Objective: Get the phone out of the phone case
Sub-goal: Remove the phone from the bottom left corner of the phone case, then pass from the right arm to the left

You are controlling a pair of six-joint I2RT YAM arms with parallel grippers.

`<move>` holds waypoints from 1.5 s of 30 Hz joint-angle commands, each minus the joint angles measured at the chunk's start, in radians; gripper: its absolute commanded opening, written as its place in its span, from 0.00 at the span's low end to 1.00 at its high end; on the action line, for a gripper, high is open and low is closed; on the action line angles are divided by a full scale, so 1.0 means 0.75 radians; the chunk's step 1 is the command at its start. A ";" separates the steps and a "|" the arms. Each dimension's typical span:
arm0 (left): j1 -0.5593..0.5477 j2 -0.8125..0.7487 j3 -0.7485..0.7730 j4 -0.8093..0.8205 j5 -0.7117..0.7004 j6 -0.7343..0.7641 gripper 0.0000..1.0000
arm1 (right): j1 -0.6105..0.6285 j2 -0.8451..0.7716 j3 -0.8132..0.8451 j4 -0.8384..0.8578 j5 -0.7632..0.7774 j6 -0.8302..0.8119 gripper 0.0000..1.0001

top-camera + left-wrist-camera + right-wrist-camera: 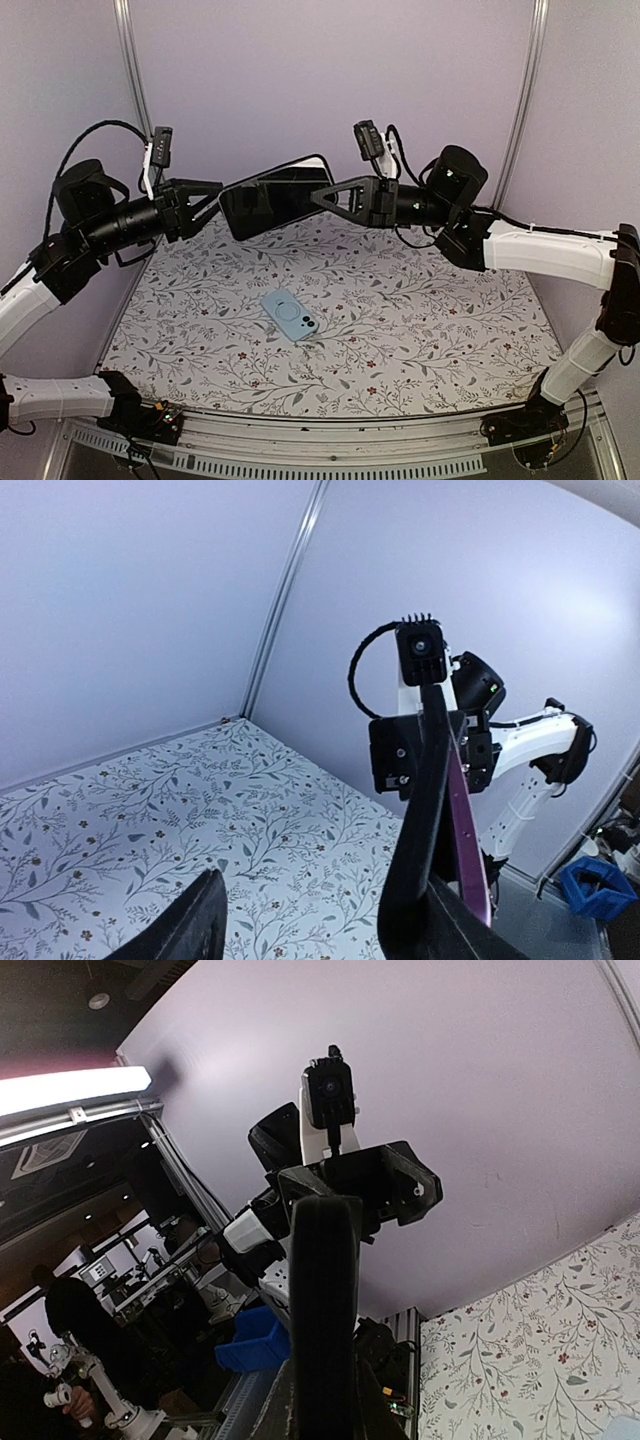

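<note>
Your right gripper (328,196) is clenched on the right end of the phone (272,198) and holds it in the air over the back half of the table (430,330). The phone's long side runs between the two arms, a little tilted, with its dark face turned toward the overhead camera. Your left gripper (212,206) is at the phone's other end with its jaws released. In the left wrist view one finger (195,925) stands well off to the left of the phone (428,810), with patterned tabletop showing in the gap. There the phone appears edge-on as a dark bar with a pinkish side, close against the other finger at the lower right. You cannot tell from that view whether that finger touches it. In the right wrist view the phone (325,1300) rises edge-on from the bottom of the picture, and the left gripper's body and wrist camera sit behind its far end. The contact of the right fingers on it is hard to make out there. A second phone is light blue and lies flat on the floral tabletop near the middle, nearer the arm bases than the held phone and well apart from it. It shows a ring mark and a camera at its near right corner. Neither gripper touches this second phone.
</note>
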 commanded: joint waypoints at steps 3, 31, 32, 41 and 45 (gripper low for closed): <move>0.027 -0.002 0.112 -0.230 -0.098 0.177 0.66 | -0.047 -0.209 -0.088 -0.252 0.099 -0.274 0.00; -0.051 -0.033 -0.142 0.009 0.728 0.744 0.51 | 0.105 -0.416 -0.207 -0.515 0.178 -1.295 0.00; -0.065 -0.050 -0.176 0.028 0.720 0.758 0.51 | 0.110 -0.414 -0.205 -0.512 0.180 -1.296 0.00; -0.128 -0.158 -0.316 0.144 0.671 0.878 0.47 | 0.122 -0.404 -0.188 -0.508 0.228 -1.295 0.00; -0.128 -0.167 -0.332 0.169 0.650 0.885 0.47 | 0.125 -0.401 -0.185 -0.509 0.223 -1.292 0.00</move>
